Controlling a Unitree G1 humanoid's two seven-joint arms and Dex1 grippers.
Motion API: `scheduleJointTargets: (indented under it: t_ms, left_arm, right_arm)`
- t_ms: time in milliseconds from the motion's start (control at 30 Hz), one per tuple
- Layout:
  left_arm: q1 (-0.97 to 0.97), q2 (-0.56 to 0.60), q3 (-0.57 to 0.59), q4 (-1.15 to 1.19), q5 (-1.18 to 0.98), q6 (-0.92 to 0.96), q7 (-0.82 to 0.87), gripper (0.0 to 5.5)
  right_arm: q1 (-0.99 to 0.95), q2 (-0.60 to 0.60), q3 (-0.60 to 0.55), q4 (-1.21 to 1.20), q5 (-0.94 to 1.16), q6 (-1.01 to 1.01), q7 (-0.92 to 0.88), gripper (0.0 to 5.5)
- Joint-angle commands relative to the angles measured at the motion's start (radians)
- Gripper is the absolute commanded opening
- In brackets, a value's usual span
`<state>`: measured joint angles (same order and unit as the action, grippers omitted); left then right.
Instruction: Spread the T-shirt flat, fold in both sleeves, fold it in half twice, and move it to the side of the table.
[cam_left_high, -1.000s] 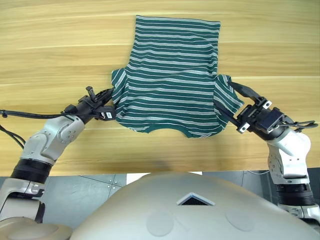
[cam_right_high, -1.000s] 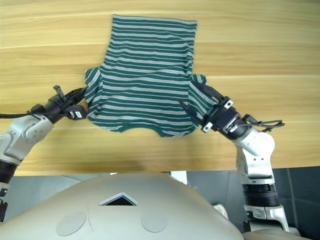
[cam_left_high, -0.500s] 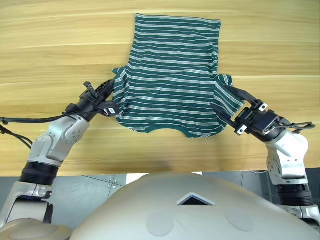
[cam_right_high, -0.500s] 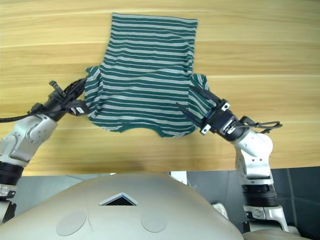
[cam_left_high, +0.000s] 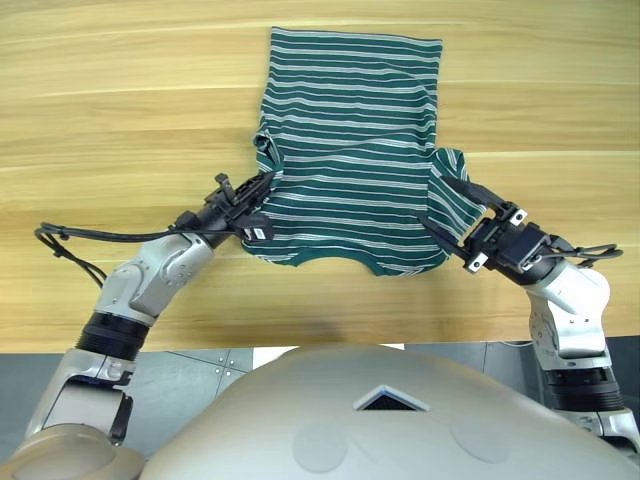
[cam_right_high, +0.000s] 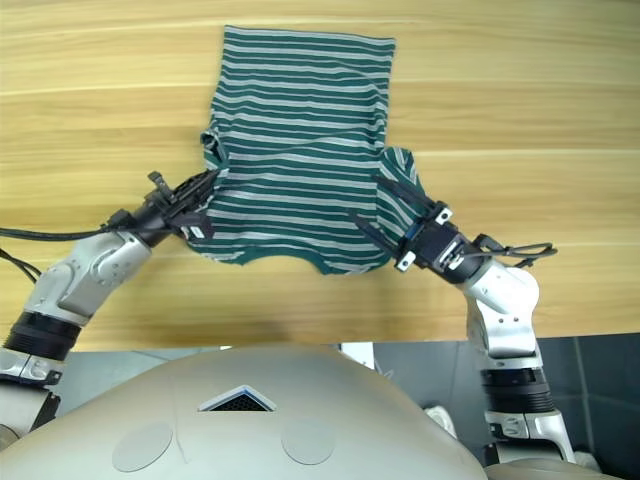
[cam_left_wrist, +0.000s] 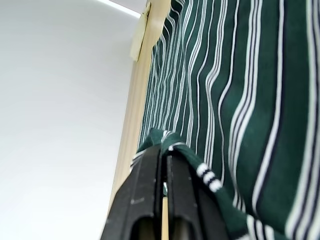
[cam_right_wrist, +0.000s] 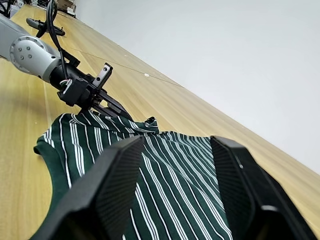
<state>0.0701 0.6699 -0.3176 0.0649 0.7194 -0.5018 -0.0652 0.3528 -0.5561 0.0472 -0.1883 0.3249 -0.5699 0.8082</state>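
A green T-shirt with white stripes (cam_left_high: 350, 110) lies on the wooden table (cam_left_high: 100, 100), collar toward me. My left gripper (cam_left_high: 268, 180) is shut on the left sleeve (cam_left_high: 263, 142) and holds it lifted and turned in over the shirt's body. The left wrist view shows the two fingers (cam_left_wrist: 150, 190) pinched together on the striped sleeve cloth (cam_left_wrist: 192, 162). My right gripper (cam_left_high: 432, 200) is open at the right sleeve (cam_left_high: 452, 185), one finger on each side of it. In the right wrist view its fingers (cam_right_wrist: 117, 180) stand apart over the shirt (cam_right_wrist: 165, 200).
Bare wood stretches to the left and right of the shirt. The table's front edge (cam_left_high: 300, 338) runs just below both arms. A black cable (cam_left_high: 90, 238) trails from the left arm over the table.
My left gripper has moved right toward the shirt's middle, carrying the left sleeve in over the body. The right gripper has crept slightly left along the right sleeve, still open.
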Motion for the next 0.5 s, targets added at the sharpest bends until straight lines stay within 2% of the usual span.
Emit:
scheduleJointTargets:
  t_ms: [33, 67, 267, 500]
  left_arm:
    - [-0.028, -0.024, -0.028, 0.029, -0.011, -0.007, -0.036, 0.01]
    - [-0.025, -0.027, -0.035, 0.041, -0.023, -0.006, -0.05, 0.3]
    - [-0.025, -0.038, -0.039, 0.071, -0.081, 0.003, -0.102, 1.17]
    - [0.07, 0.038, -0.072, 0.039, -0.129, -0.027, -0.246, 2.21]
  right_arm:
    - [-0.009, 0.002, 0.003, 0.002, -0.01, 0.002, 0.007, 2.51]
    - [-0.007, 0.002, 0.002, -0.001, -0.009, 0.003, 0.006, 2.51]
    - [-0.002, 0.0, -0.003, 0.001, -0.015, 0.003, 0.001, 2.51]
    - [-0.002, -0.015, -0.041, 0.003, -0.035, 0.007, -0.018, 2.51]
